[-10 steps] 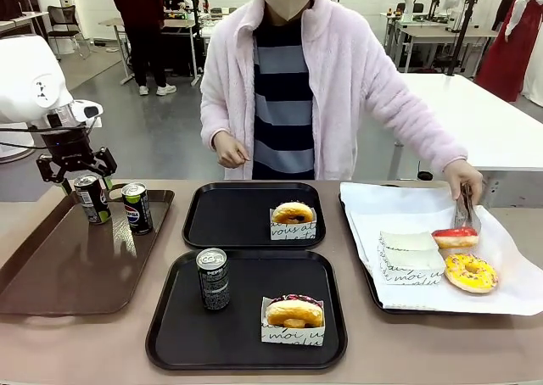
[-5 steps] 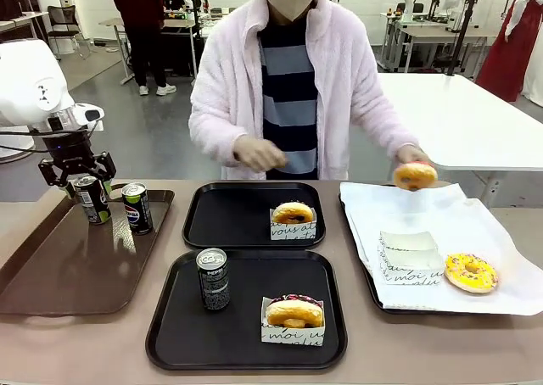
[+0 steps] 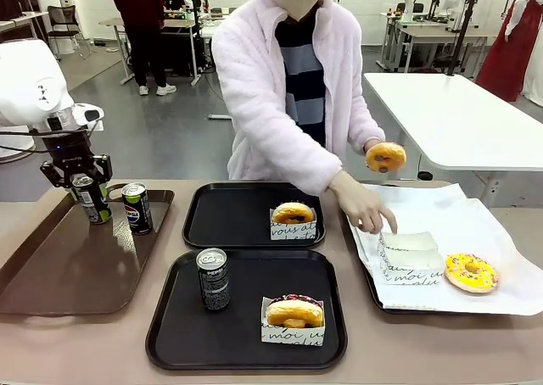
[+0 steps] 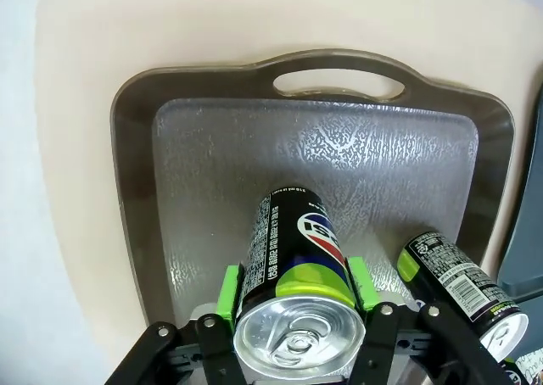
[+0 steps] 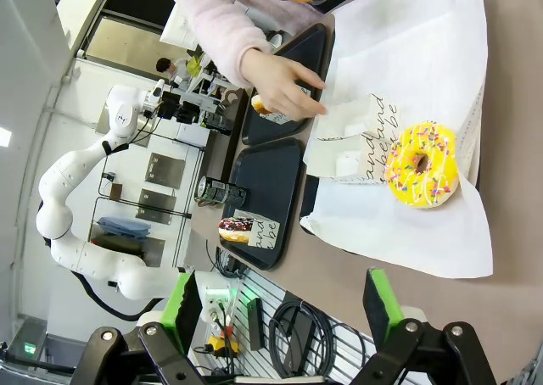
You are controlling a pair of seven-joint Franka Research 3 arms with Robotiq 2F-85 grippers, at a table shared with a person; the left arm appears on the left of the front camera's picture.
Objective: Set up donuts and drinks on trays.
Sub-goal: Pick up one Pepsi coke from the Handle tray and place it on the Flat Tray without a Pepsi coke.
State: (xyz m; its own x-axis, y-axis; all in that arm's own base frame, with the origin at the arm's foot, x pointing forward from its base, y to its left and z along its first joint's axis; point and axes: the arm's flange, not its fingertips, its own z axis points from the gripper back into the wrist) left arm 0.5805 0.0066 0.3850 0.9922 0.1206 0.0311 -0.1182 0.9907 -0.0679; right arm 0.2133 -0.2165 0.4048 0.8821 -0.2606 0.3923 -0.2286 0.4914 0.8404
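One can (image 4: 293, 241) is pinched tight in the left gripper (image 4: 293, 285) over the brown tray (image 3: 59, 275); the right gripper (image 5: 280, 304) gapes wide, empty. The far black tray (image 3: 221, 224) has a donut (image 3: 293, 212) but no drink, so I'd say lift and carry it there.

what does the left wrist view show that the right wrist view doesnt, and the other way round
Left wrist view: the left arm's fingers clamped on a green-banded can standing on the brown tray, with a second can beside it. Right wrist view: the right arm's fingers spread open with nothing between them, a yellow sprinkled donut on white paper, and the person's hand at a paper sleeve. Shared: the tan tabletop.
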